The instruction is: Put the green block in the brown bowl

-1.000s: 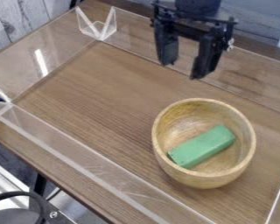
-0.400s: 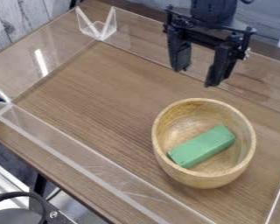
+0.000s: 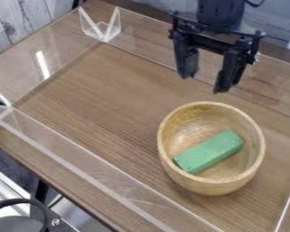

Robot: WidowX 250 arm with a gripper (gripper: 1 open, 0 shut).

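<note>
The green block (image 3: 209,151) lies flat inside the brown bowl (image 3: 174,129), slanting from lower left to upper right on the bowl's floor. The bowl stands on the wooden table at the lower right. My gripper (image 3: 206,76) hangs above and behind the bowl, pointing down, open, with nothing between its two black fingers (image 3: 184,60). It is clear of both bowl and block.
A clear acrylic wall (image 3: 75,154) rims the wooden tabletop (image 3: 87,100) along the front and left. A small clear bracket (image 3: 101,24) stands at the back left corner. A black cable loop (image 3: 21,216) shows below the table's front edge.
The gripper has shifted a little to the right and toward the bowl since the earliest frame, staying open. The block and bowl have not moved.
</note>
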